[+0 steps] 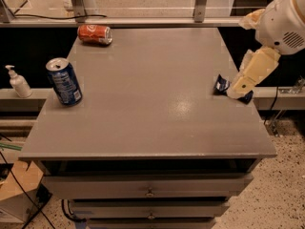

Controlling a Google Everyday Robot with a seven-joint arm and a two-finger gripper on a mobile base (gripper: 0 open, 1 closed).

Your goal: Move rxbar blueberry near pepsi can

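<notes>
The rxbar blueberry (pixel 221 85) is a small dark navy wrapper lying flat near the table's right edge; only its left end and a bit of its right end show. My gripper (pixel 237 90) reaches down from the white arm at the upper right and sits right over the bar, covering its middle. The pepsi can (pixel 64 80) is a blue can with a silver top, standing upright near the table's left edge, far from the bar.
An orange-red can (pixel 95 34) lies on its side at the back left of the grey table (pixel 147 109). A soap dispenser (pixel 19 82) stands on a ledge left of the table. Drawers are below the tabletop. A railing runs behind.
</notes>
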